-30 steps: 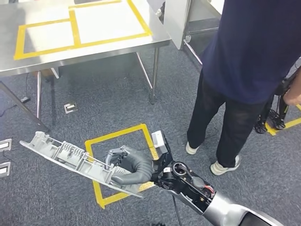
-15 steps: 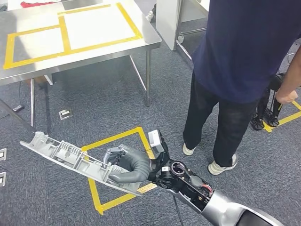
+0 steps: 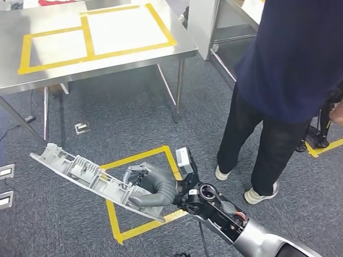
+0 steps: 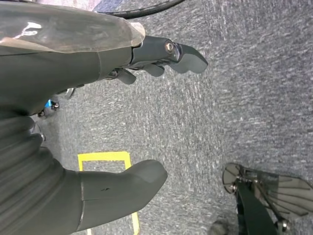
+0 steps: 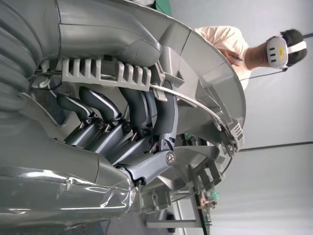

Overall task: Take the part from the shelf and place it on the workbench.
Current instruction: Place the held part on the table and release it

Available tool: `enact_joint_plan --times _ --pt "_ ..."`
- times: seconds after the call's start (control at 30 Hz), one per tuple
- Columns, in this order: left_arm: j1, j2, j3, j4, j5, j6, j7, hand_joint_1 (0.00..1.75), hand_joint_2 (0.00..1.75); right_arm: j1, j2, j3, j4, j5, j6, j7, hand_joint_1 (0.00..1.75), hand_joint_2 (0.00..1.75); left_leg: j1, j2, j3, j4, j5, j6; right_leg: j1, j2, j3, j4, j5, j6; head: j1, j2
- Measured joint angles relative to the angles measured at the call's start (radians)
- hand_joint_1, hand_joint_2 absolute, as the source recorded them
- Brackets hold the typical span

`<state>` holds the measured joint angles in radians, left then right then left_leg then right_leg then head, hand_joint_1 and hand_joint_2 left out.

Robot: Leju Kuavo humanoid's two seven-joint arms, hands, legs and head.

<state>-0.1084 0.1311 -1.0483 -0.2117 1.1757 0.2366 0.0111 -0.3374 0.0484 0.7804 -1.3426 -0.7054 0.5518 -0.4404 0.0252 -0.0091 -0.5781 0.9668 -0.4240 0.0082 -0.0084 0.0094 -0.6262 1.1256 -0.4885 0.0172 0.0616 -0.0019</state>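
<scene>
The part [image 3: 87, 176] is a long grey ribbed plastic trim piece. My right hand [image 3: 149, 186] grips it near one end, and it juts out to the left above the carpet. In the right wrist view my fingers [image 5: 122, 110] curl around the part's ribbed edge [image 5: 110, 72]. The steel workbench [image 3: 60, 75] stands ahead at the upper left, its top marked with yellow tape rectangles [image 3: 89, 37]. In the left wrist view my left hand [image 4: 122, 122] hangs over the carpet with its thumb and fingers apart and nothing between them.
A person in a dark blue shirt and black trousers [image 3: 279, 91] stands close on the right. A yellow tape square [image 3: 137, 158] marks the carpet below the part. Floor sockets [image 3: 82, 127] lie near the bench legs. Another person wearing a headset [image 5: 258, 46] appears in the right wrist view.
The whole picture has swung to the left and back to the right, so the camera has moved. My right hand still holds the part the same way.
</scene>
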Motion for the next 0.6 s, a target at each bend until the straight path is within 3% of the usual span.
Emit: enact_joint_plan --times 0.07,0.1,0.23,0.27,0.33,0.4,0.43,0.47,0.53,0.6 --pt "0.0 0.0 0.0 0.0 -0.003 -0.003 -0.001 0.0 1.75 0.0 0.0 -0.002 -0.003 0.004 -0.001 0.0 1.75 1.75 -0.002 -0.001 0.004 0.0 -0.004 -0.007 0.005 -0.002 0.052 -0.12 0.048 -0.007 0.005 0.0" --pt "0.0 0.0 0.0 0.0 -0.004 -0.005 -0.001 0.0 1.75 0.0 0.0 -0.003 -0.004 0.004 -0.001 0.0 1.75 1.75 -0.003 0.0 0.003 0.0 -0.004 -0.012 0.008 -0.001 0.062 -0.144 0.052 -0.01 0.005 0.0" --pt "-0.002 0.0 0.0 0.0 -0.004 -0.006 -0.001 0.0 1.75 0.001 0.0 -0.005 -0.008 0.005 -0.003 0.001 1.75 1.75 0.0 0.004 0.002 0.014 -0.019 -0.033 0.009 0.003 0.077 -0.168 0.053 -0.026 -0.004 0.0" --pt "-0.002 0.0 0.0 0.0 -0.004 -0.006 -0.001 0.0 1.75 0.0 0.0 -0.005 -0.01 0.006 -0.002 0.001 1.75 1.75 0.0 0.004 -0.016 0.054 -0.04 -0.035 0.007 0.002 0.083 -0.174 0.055 -0.032 -0.01 0.0" --pt "-0.002 0.0 0.0 0.0 -0.004 -0.006 -0.001 0.0 1.75 0.0 0.0 -0.006 -0.011 0.006 -0.002 0.0 1.75 1.75 -0.001 0.004 -0.086 0.192 -0.1 -0.037 0.01 0.0 0.089 -0.177 0.053 -0.041 -0.024 0.0" --pt "0.0 0.0 0.0 0.0 -0.004 -0.006 -0.001 0.0 1.75 0.002 0.0 -0.005 -0.012 0.006 -0.002 0.0 1.75 1.75 -0.001 0.003 -0.147 0.295 -0.124 -0.039 0.014 0.001 0.093 -0.177 0.049 -0.047 -0.035 0.0" --pt "0.001 0.0 0.0 0.0 -0.004 -0.006 -0.001 0.0 1.75 0.003 0.0 -0.005 -0.012 0.006 -0.002 0.001 1.75 1.75 -0.001 0.003 -0.151 0.292 -0.108 -0.038 0.015 0.002 0.096 -0.177 0.047 -0.049 -0.038 0.0" --pt "0.001 0.0 0.0 0.0 -0.004 -0.006 -0.001 0.0 1.75 0.003 0.0 -0.005 -0.012 0.006 -0.002 0.001 1.75 1.75 -0.001 0.003 -0.134 0.247 -0.075 -0.035 0.017 0.004 0.1 -0.177 0.044 -0.049 -0.041 0.0" --pt "0.001 0.003 0.0 0.0 -0.003 -0.006 -0.001 0.0 1.75 0.003 0.0 -0.005 -0.012 0.006 -0.002 0.001 1.75 1.75 -0.005 0.003 -0.066 0.098 -0.003 -0.026 0.02 0.007 0.108 -0.175 0.035 -0.046 -0.047 0.0" --pt "-0.001 0.005 0.0 0.0 -0.004 -0.006 -0.001 0.0 1.75 0.003 0.0 -0.006 -0.013 0.006 -0.002 0.001 1.75 1.75 -0.009 0.003 -0.023 0.005 0.027 -0.018 0.025 0.008 0.111 -0.172 0.026 -0.039 -0.049 0.0"
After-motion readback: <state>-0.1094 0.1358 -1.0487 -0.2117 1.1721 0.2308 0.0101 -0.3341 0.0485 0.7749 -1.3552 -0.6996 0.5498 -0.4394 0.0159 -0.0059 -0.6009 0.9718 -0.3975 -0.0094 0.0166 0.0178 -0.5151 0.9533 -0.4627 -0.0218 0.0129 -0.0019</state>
